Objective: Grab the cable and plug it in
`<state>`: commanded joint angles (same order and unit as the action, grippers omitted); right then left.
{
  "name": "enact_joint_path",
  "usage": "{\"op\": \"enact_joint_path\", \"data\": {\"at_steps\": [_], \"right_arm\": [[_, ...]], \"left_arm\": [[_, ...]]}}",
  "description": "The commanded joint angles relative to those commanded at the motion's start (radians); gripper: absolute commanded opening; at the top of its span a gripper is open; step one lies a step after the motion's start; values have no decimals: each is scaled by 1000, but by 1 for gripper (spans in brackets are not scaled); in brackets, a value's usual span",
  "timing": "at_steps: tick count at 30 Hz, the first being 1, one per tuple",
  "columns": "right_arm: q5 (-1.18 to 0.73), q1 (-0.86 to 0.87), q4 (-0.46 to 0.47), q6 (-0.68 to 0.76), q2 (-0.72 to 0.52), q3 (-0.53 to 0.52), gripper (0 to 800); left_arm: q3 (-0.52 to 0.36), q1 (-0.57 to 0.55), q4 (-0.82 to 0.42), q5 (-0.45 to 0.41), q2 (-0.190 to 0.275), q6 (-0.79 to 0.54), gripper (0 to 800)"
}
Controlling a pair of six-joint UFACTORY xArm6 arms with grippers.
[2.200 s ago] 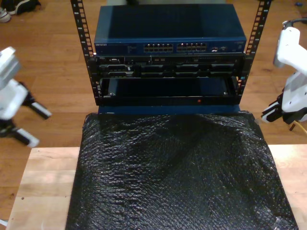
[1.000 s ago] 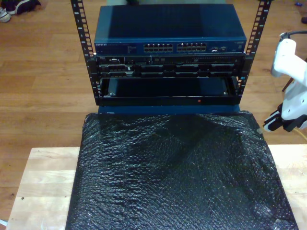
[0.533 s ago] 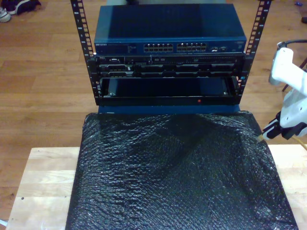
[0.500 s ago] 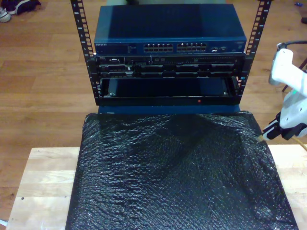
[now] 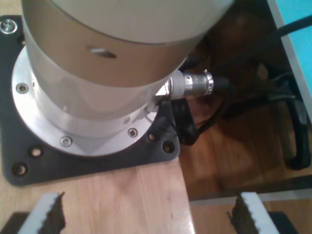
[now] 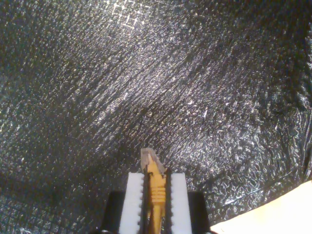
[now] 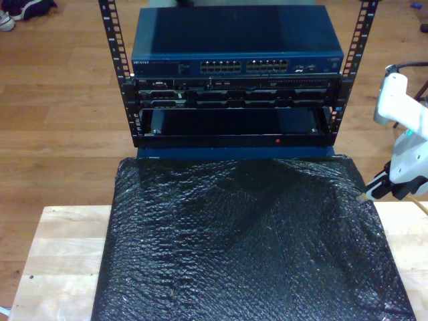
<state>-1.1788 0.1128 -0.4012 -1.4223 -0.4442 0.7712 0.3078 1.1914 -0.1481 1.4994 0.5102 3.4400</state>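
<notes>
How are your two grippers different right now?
My second gripper is shut on the cable, its clear plug poking out above the black sheet. My first gripper is open and holds nothing, facing an arm's base. Both have white toothed pads.

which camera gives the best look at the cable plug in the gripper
The second wrist view: the cable sits clamped between my second gripper, its clear plug tip poking out over the black bubble wrap. The exterior view shows the plug as a tiny tip at its right edge.
</notes>
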Motion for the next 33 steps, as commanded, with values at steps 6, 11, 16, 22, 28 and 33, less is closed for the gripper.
{"op": "enact_joint_path", "data": {"at_steps": [6,11,16,22,28,33], "right_arm": [[0,2,0,-2,-5,-15,0],[0,2,0,-2,-5,-17,0],[0,2,2,-2,-5,-18,0],[0,2,2,-2,-6,-23,0],[0,0,0,-2,-17,-34,0],[0,2,0,-3,-31,-44,0]], "left_arm": [[-11,3,3,-31,20,-51,800],[-86,66,0,-157,51,-89,800],[-164,121,0,-315,51,-97,800],[-176,126,6,-339,49,-110,800],[-209,127,8,-396,38,-124,800],[-210,144,9,-404,37,-150,800]]}}
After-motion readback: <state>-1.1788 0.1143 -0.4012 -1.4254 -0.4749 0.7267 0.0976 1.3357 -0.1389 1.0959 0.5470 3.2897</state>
